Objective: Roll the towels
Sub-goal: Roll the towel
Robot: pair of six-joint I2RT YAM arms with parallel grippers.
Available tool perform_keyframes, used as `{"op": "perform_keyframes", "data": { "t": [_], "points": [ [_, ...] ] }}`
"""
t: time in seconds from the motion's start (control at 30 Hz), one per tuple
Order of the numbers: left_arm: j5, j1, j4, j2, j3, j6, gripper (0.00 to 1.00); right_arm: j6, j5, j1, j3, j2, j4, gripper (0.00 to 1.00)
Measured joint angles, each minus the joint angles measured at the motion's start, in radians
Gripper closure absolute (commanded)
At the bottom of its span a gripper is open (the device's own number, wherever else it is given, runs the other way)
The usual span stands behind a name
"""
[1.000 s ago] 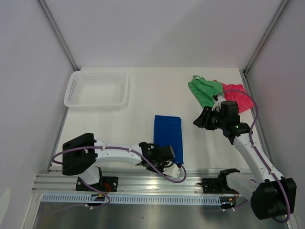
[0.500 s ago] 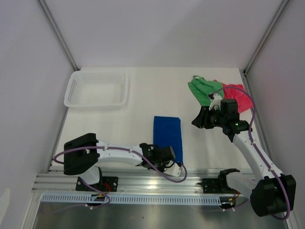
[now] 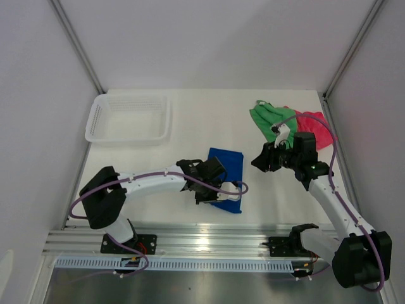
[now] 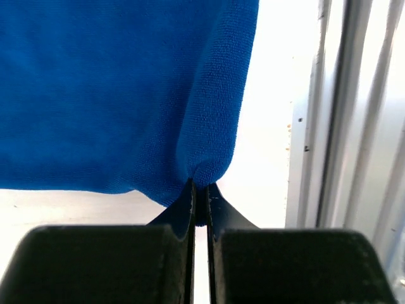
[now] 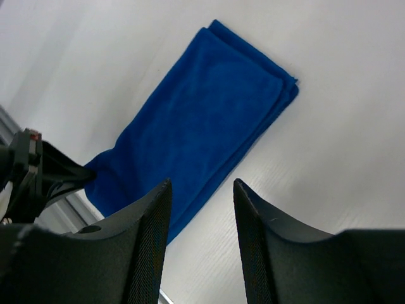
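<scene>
1. Now the left tool (image 4: pixel 200 190) is clenched on the blue towel (image 4: pixel 114 88). Its two fingers are pressed together on a fold of cloth at the towel's edge, close to a corner.
2. From above, the blue towel lies near the middle of the worktop (image 3: pixel 190 139). The left tool rests over its near left part.
3. The right tool (image 3: pixel 266 157) is released, its fingers spread and holding nothing. It hangs above the worktop, to the right of the blue towel.
4. The green towel (image 3: pixel 271 120) and the pink-red towel (image 3: pixel 316 130) lie bunched at the far right of the worktop, touching each other, just beyond the right tool.
5. A white mesh basket (image 3: pixel 95 120) sits at the far left, well apart from all three towels.
</scene>
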Motion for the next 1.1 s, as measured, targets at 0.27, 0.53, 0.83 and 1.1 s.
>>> {"op": "perform_keyframes", "data": {
  "t": [0.27,0.53,0.83,1.1],
  "points": [
    [0.171,0.113,-0.097,0.015,0.102,0.024,0.99,-0.02,-0.186,0.0,-0.058,-0.064,0.076,0.52],
    [0.261,0.253,-0.137,0.129,0.158,0.011,0.99,-0.137,-0.264,0.015,-0.079,-0.089,0.114,0.48],
    [0.323,0.327,-0.143,0.229,0.225,-0.049,0.99,-0.233,-0.23,0.126,-0.076,-0.015,0.019,0.49],
    [0.335,0.353,-0.155,0.31,0.273,-0.109,0.99,-0.079,-0.221,0.166,-0.081,-0.093,0.145,0.8]
  ]
}}
